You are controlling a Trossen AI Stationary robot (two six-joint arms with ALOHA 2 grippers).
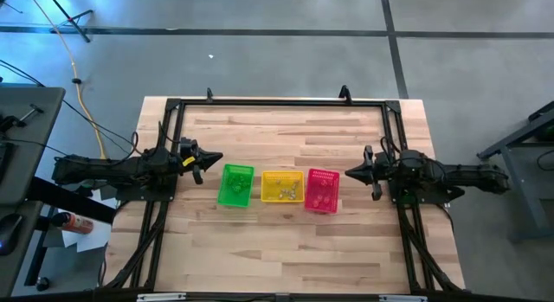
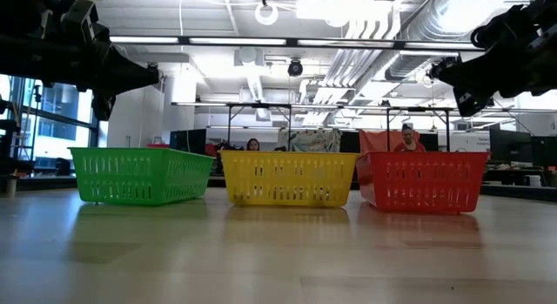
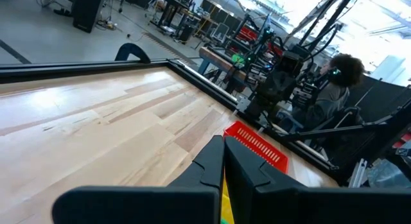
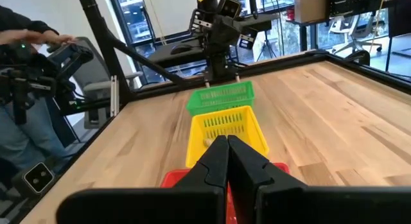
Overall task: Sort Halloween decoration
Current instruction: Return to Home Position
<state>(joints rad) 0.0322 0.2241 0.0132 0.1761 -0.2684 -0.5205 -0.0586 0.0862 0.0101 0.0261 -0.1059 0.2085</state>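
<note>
Three plastic baskets stand in a row at the table's middle: green [image 1: 235,184], yellow [image 1: 282,186] and pink-red [image 1: 322,189]. Tiny bits of Halloween decoration [image 1: 288,192] lie on the basket floors, too small to tell apart. My left gripper [image 1: 215,158] hovers shut just left of the green basket, pointing level at the row, with nothing between its fingers [image 3: 223,147]. My right gripper [image 1: 351,173] hovers shut just right of the pink-red basket, also level and pointing at the row [image 4: 227,142]. In the low view both arms hang above the baskets' rims.
Black frame rails [image 1: 277,103] run along the table's far edge and down both sides. Bare wood lies before and behind the basket row. People sit at desks beyond the far edge [image 2: 407,138], and a person stands beside the table [image 4: 26,89].
</note>
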